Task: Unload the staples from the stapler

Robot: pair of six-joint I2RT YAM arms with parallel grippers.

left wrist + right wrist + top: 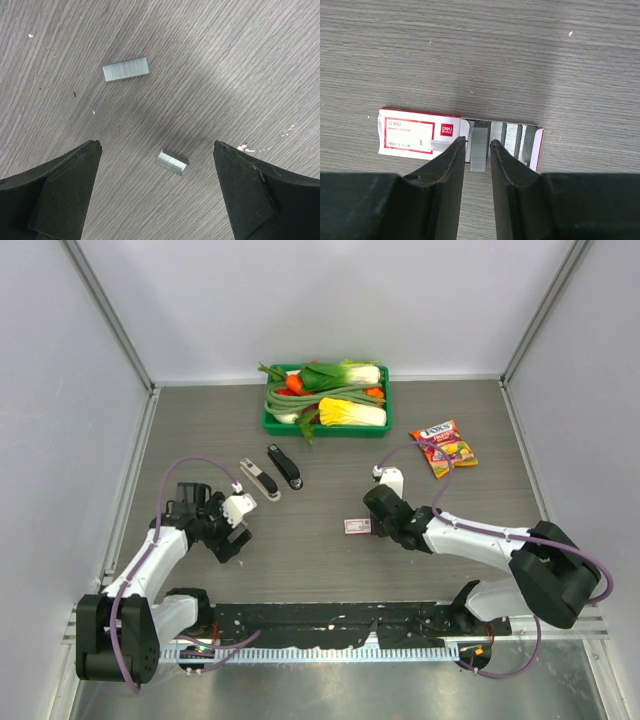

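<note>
The white and grey stapler [259, 478] lies on the table beyond my left arm. Two short grey strips of staples [125, 69] [172, 162] lie loose on the wood. My left gripper [157, 145] hangs open just above them, the nearer strip between its fingers but untouched. At mid-table my right gripper [478, 142] has its fingers closed in on a longer staple strip [479, 150], which sticks out of the open pink-and-white box [415, 132]. In the top view the right gripper [372, 520] sits right beside that box [357, 526].
An all-black stapler [285, 466] lies next to the white one. A green tray [272, 424] of vegetables stands at the back, with a candy packet [443, 448] to its right. More staple strips [512, 137] fill the box's drawer.
</note>
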